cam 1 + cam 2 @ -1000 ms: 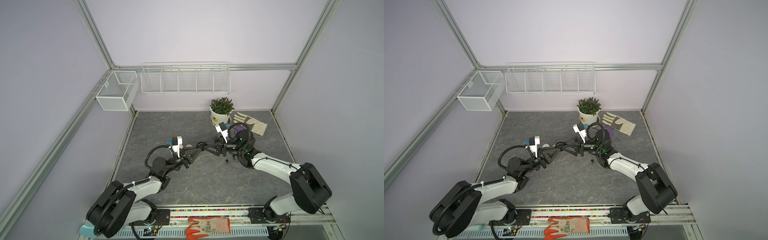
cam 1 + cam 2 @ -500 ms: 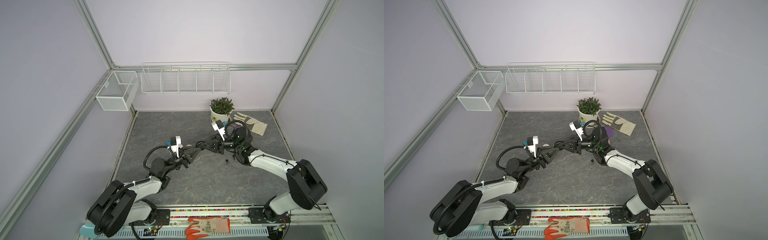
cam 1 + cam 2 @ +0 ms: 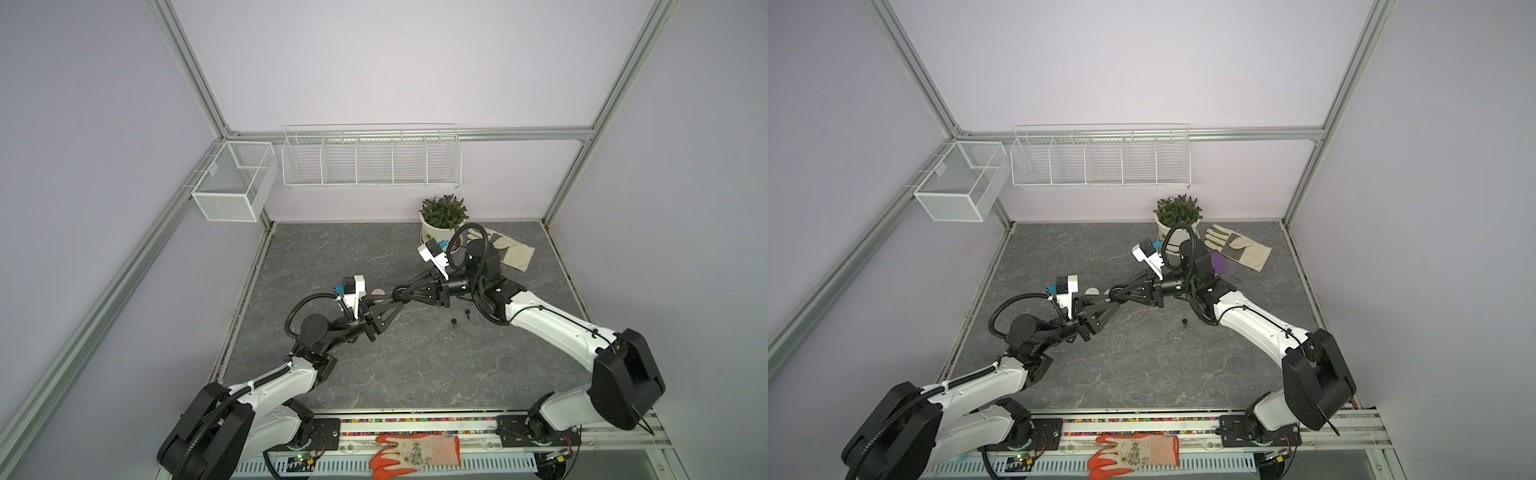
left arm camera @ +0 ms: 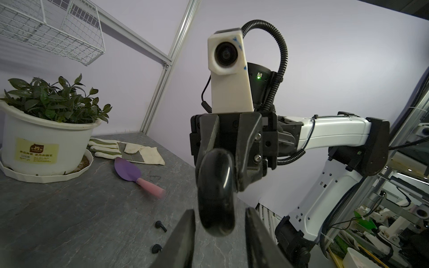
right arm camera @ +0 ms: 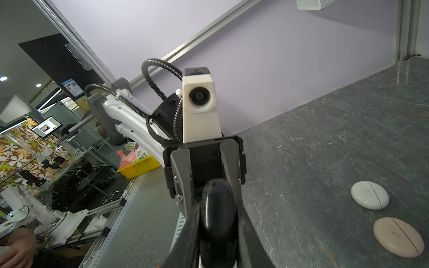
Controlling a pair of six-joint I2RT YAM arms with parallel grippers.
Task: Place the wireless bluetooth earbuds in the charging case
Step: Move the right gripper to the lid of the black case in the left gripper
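Note:
A black round charging case [image 3: 401, 293] [image 3: 1116, 294] hangs above the table's middle, where both arms meet. My right gripper [image 5: 218, 213] [image 3: 403, 293] is shut on this case [image 5: 218, 204]. In the left wrist view my left gripper [image 4: 219, 210] is open, its fingers standing a little apart on either side of the case [image 4: 217, 185]. Two black earbuds [image 3: 455, 323] [image 3: 467, 312] [image 4: 160, 225] [image 4: 156, 248] lie on the table below the right arm. A white case [image 5: 369, 195] and a pink case [image 5: 398, 236] lie closed on the table beyond the left gripper.
A potted plant [image 3: 440, 220], a cloth glove [image 3: 511, 249] and a purple trowel [image 4: 130, 172] sit at the back right. Wire baskets [image 3: 370, 158] hang on the back wall. An orange glove [image 3: 415, 455] lies on the front rail.
My right gripper has closed on the black case. My left gripper, shut on it before, has opened off it. The right arm has shifted slightly left.

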